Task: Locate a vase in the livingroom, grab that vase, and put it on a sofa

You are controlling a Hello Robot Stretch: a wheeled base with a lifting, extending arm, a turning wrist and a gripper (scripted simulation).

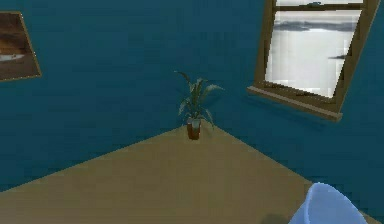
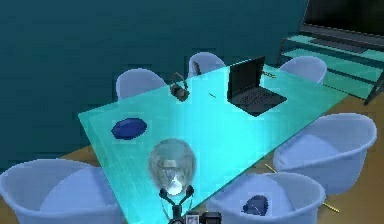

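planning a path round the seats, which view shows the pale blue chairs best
The arm side view: the pale blue chairs ring the teal table there, several with back and seat in plain sight. The forward view catches a curved slice of one chair at its bottom right corner.

Teal table (image 2: 215,128) — laptop (image 2: 252,88), blue dish (image 2: 129,128), perhaps vase (image 2: 172,164)

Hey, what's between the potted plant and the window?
Nothing but bare blue wall between the potted plant and the window, seen in the forward view.
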